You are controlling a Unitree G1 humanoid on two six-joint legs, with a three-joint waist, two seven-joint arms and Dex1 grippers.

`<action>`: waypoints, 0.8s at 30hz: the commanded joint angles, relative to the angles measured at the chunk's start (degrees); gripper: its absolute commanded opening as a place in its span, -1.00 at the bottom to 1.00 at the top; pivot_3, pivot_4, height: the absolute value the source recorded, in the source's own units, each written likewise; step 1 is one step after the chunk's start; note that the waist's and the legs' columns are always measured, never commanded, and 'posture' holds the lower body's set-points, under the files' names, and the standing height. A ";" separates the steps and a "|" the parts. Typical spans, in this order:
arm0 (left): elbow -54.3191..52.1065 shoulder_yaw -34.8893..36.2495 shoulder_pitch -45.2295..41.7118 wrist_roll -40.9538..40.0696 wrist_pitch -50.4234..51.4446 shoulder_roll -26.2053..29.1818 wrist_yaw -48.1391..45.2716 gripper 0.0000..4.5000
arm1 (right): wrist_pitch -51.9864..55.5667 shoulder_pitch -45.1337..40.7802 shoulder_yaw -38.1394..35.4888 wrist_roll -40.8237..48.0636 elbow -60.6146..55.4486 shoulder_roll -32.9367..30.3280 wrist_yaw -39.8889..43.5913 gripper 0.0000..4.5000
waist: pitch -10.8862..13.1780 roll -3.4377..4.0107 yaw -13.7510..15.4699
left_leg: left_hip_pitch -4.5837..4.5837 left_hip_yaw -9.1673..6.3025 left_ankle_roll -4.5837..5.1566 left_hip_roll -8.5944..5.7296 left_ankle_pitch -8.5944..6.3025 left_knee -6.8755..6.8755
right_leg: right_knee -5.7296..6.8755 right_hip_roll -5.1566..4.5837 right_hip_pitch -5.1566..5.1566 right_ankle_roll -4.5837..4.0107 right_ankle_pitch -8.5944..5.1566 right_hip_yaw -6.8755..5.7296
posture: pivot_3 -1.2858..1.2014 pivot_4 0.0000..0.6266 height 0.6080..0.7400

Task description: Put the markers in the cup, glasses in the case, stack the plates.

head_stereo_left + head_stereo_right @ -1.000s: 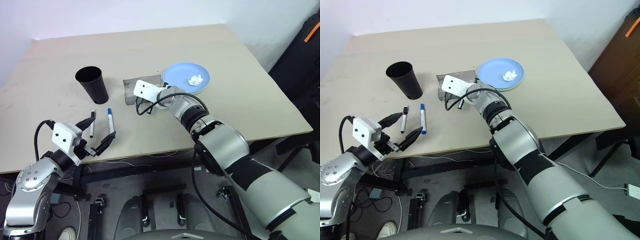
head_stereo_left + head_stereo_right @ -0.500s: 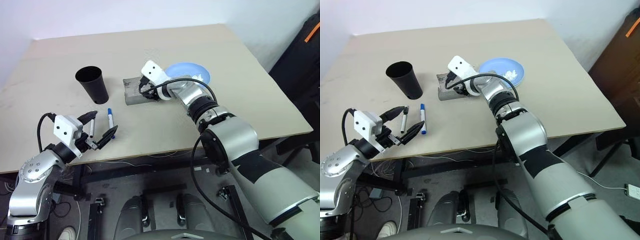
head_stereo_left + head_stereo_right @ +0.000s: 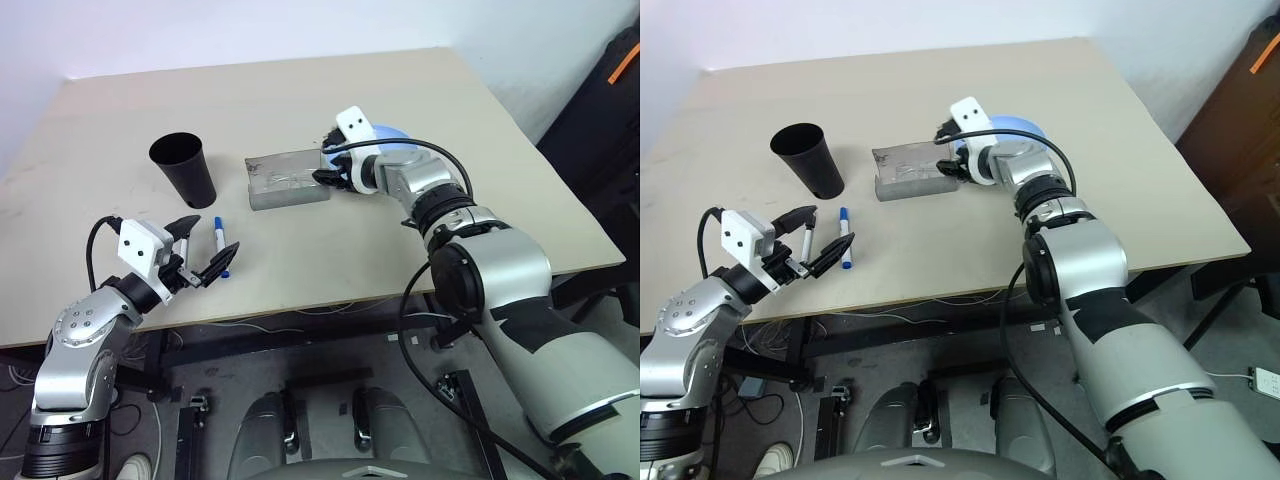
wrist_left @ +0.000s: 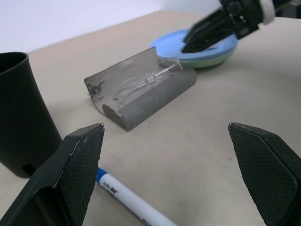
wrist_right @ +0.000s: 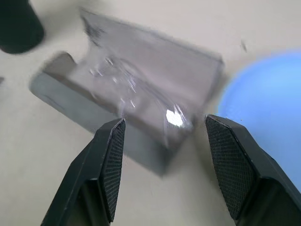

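1. right gripper (image 5: 162,155), fingers spread and empty, hangs just right of the open case (image 3: 288,180); the glasses (image 4: 146,84) lie inside.
2. left gripper (image 3: 195,247), spread wide, hovers over the near-left markers (image 3: 220,243), likely readying a pickup for the cup (image 3: 183,170).

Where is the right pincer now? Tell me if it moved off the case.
Yes. The right pincer has moved from over the case to its end beside the blue plate, and has opened; the glasses lie in the case.

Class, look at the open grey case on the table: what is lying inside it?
The clear glasses lie inside the open case, lid raised behind them. Their see-through frame shows against the grey lining; the case floor beneath them and the arm tips are hard to make out.
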 commanded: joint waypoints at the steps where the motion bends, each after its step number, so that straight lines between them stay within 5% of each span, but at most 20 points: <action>1: 0.02 0.64 -1.41 0.19 -1.58 -0.17 -0.03 0.97 | 1.54 -0.15 -1.29 2.09 -2.55 -0.73 0.91 0.27 | 0.00 0.00 0.00 | 0.00 0.00 0.01 0.00 0.01 0.00 | 0.00 0.00 0.00 0.00 0.00 0.00 | 0.03 -0.52 1.00; 9: 0.64 0.77 -2.46 0.40 -1.49 -0.30 0.41 0.97 | 1.55 1.36 -1.06 3.45 -3.32 -0.82 2.55 0.27 | 0.00 0.00 -0.01 | 0.00 0.00 0.04 0.01 0.03 0.00 | 0.00 0.04 0.00 0.17 0.09 0.01 | 0.03 -0.52 1.00; 16: -0.55 2.00 -1.07 -0.07 -1.19 -0.22 0.68 0.97 | -3.26 3.43 2.17 3.48 -8.18 -2.90 16.02 0.27 | 0.00 0.00 0.03 | 0.00 -0.01 0.05 0.01 0.03 0.00 | 0.00 0.03 0.00 0.18 0.10 0.00 | 0.03 -0.52 1.00; 24: -0.85 3.46 0.54 -0.50 -1.46 0.16 0.29 0.97 | -1.00 20.03 5.82 8.61 -33.16 -7.04 31.21 0.27 | -0.01 -0.01 0.17 | 0.01 -0.02 -0.02 0.01 -0.01 0.02 | -0.01 0.02 0.03 0.18 0.10 0.00 | 0.03 -0.52 1.00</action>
